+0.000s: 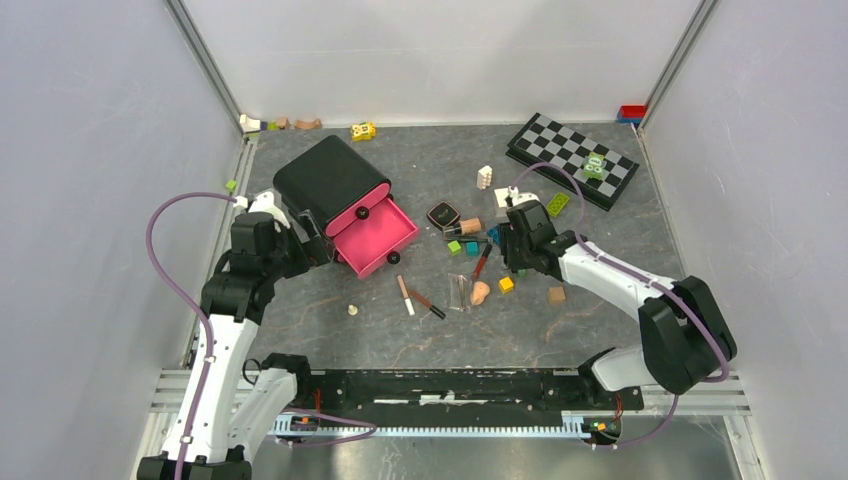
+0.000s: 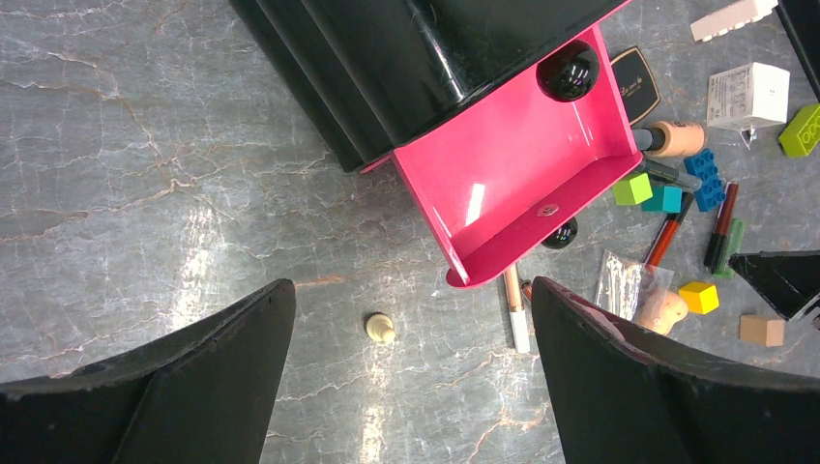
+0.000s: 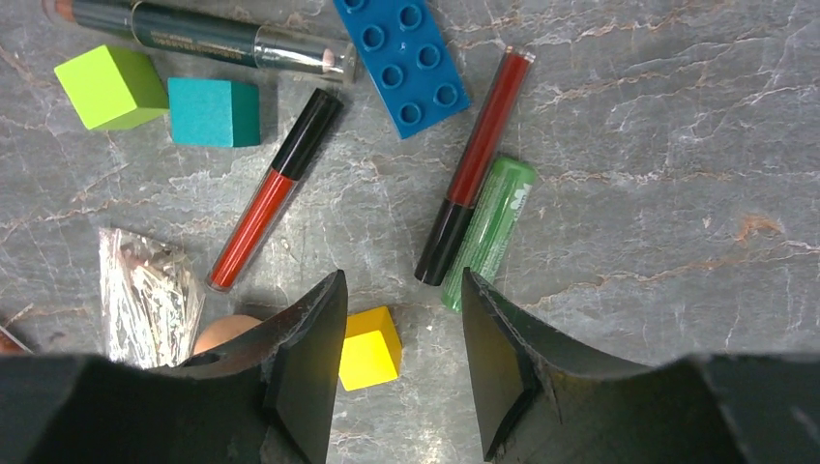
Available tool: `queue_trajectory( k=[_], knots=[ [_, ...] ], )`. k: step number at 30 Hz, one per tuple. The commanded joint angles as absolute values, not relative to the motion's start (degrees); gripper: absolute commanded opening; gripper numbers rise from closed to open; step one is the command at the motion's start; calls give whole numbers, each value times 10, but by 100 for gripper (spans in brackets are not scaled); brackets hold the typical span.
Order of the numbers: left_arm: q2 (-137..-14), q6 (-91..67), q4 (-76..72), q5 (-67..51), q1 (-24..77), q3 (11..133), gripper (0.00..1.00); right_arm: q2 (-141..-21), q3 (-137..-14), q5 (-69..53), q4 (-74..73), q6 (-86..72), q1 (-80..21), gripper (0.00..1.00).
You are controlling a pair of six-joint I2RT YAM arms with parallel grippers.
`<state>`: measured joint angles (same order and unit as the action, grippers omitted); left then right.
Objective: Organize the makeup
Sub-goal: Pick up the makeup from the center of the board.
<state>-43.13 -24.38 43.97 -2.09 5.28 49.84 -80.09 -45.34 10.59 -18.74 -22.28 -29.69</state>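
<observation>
The right gripper (image 3: 402,280) hangs low over the table (image 3: 658,319), its jaws partly apart with nothing between them. Just ahead of its right finger lie a dark red tube (image 3: 474,164) and a green tube (image 3: 490,232), touching side by side. A red gloss tube (image 3: 276,188) lies to their left, and a yellow block (image 3: 367,348) sits beside the left finger. A peach sponge (image 3: 222,333) rests against a clear packet (image 3: 145,290), which holds what may be thin pale sticks, though they are too blurred to name. Further left, the black compact (image 1: 443,214) and two pencils (image 1: 405,295) also lie loose on the table. The pink drawer (image 2: 522,184) stands pulled out of the black box (image 2: 416,58), its floor showing bare. The left gripper (image 2: 411,285) hovers beside it, jaws wide and holding nothing.
</observation>
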Motion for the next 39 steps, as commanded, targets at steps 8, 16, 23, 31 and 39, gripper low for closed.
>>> queue_trajectory(
  k=[8,16,23,31,39],
  knots=[
    [-433,-227,417,-28,55,497,97,-807,-464,131,-188,-227,-269,49],
    [-433,-227,417,-27,54,497,97,-802,-455,122,-184,-220,-252,51],
    [-435,-227,417,-27,54,498,97,-801,-441,123,-179,-220,-243,51],
    [-434,-227,417,-26,55,497,97,-822,-431,102,-160,-220,-229,48],
    [-435,-227,416,-27,54,498,97,-843,-426,88,-147,-219,-219,43]
  ],
)
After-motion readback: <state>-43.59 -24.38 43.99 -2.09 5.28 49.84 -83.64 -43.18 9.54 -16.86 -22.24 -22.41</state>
